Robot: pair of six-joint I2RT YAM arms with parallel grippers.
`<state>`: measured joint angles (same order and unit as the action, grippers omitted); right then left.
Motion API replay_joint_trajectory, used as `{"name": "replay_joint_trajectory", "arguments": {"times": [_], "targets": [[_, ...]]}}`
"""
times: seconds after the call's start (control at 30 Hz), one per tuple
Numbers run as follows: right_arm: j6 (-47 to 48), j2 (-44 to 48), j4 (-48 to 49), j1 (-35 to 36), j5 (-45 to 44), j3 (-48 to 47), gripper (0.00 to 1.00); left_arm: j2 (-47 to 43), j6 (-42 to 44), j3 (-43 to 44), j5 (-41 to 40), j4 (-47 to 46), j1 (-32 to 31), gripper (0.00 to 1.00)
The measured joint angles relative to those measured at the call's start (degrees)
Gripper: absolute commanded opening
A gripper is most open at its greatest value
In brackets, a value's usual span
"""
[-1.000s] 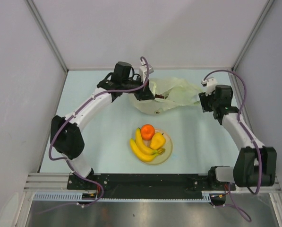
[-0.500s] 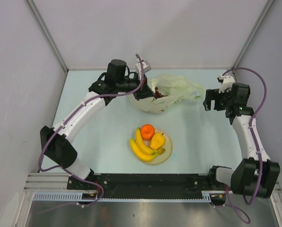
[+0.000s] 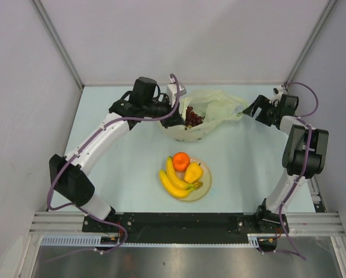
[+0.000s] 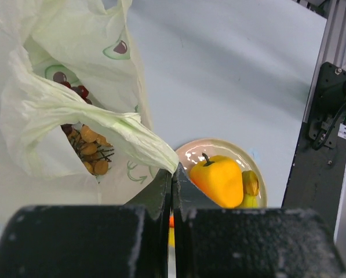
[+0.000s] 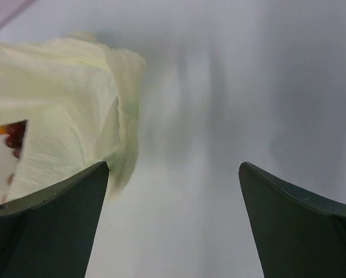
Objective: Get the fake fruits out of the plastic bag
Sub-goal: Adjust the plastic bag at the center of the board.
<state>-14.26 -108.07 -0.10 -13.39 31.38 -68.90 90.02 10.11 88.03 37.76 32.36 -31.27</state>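
Found left end effector (image 4: 171,176) clenched on a fold of the plastic bag (image 3: 216,107), far centre of desk (image 3: 126,162). Right end effector (image 5: 173,197) released, gaping just right of bag. Saw grapes (image 3: 193,117) half-hidden inside; bananas (image 3: 174,182) and orange (image 3: 181,161) on near plate (image 3: 205,192).

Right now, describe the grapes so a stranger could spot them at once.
On the table, beyond the plate of fruit, lies a pale green bag. In its open mouth sit the grapes: a dark red bunch, unlike the yellow and orange pieces on the plate.
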Motion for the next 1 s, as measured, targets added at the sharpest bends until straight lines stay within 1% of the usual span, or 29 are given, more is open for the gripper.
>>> {"name": "replay_joint_trajectory", "arguments": {"times": [0.13,0.17,0.2,0.23,0.3,0.33,0.4,0.43,0.47,0.53,0.63,0.73,0.83,0.9,0.93,1.0], "targets": [[-8.1,-3.9,7.6,0.3,6.4,-2.0,1.00,0.0,0.5,-2.3,-0.3,0.4,0.0,0.00],[-9.3,-4.9,9.2,0.5,7.5,-2.6,0.97,0.0,0.5,-2.7,-0.5,0.5,0.0,0.00],[-11.1,-6.3,11.1,1.0,9.0,-3.5,0.91,0.0,0.5,-3.0,-0.7,0.6,0.0,0.00],[-12.2,-7.4,12.4,1.4,10.2,-4.2,0.78,0.1,0.5,-3.0,-0.8,0.8,0.0,0.00],[-13.7,-9.2,13.3,2.4,11.6,-5.6,0.67,0.3,0.5,-3.0,-1.4,0.8,-0.1,0.00],[-14.0,-9.6,13.4,2.9,11.8,-6.1,0.48,0.5,0.5,-3.0,-1.6,0.8,-0.2,0.00],[-14.3,-9.8,13.4,3.6,11.8,-6.3,0.22,0.9,0.5,-2.8,-1.7,0.9,-0.3,0.00],[-14.8,-9.8,13.6,3.7,11.9,-6.4,0.02,1.4,0.5,-2.5,-1.7,1.0,-0.4,0.00],[-15.4,-9.8,13.9,3.7,12.1,-6.7,0.00,1.9,0.5,-2.1,-1.7,1.2,-0.5,0.00],[-15.1,-9.6,13.7,2.7,12.0,-7.1,0.00,3.1,0.5,-1.0,-1.9,1.3,-0.7,0.00],[-14.7,-7.7,11.6,-1.7,11.7,-7.1,0.00,5.1,0.5,1.6,-3.2,1.0,-1.0,0.00],[-13.9,-2.9,7.2,-9.2,11.9,-7.1,0.00,7.3,0.3,5.5,-4.2,-0.2,-1.4,0.00],[-11.5,4.5,0.7,-17.1,13.4,-7.2,0.01,9.9,-0.5,10.5,-3.9,-2.2,-2.1,0.00],[-7.2,11.3,-6.6,-21.2,14.5,-7.2,0.08,10.4,-1.5,12.1,-2.6,-4.0,-2.8,0.00],[-4.5,14.7,-9.6,-22.4,14.7,-6.8,0.22,10.4,-2.1,12.2,-1.6,-4.3,-3.1,0.00],[1.1,21.4,-15.1,-22.9,14.8,-4.6,0.42,10.3,-2.8,12.1,0.0,-4.8,-3.6,0.00]]}}
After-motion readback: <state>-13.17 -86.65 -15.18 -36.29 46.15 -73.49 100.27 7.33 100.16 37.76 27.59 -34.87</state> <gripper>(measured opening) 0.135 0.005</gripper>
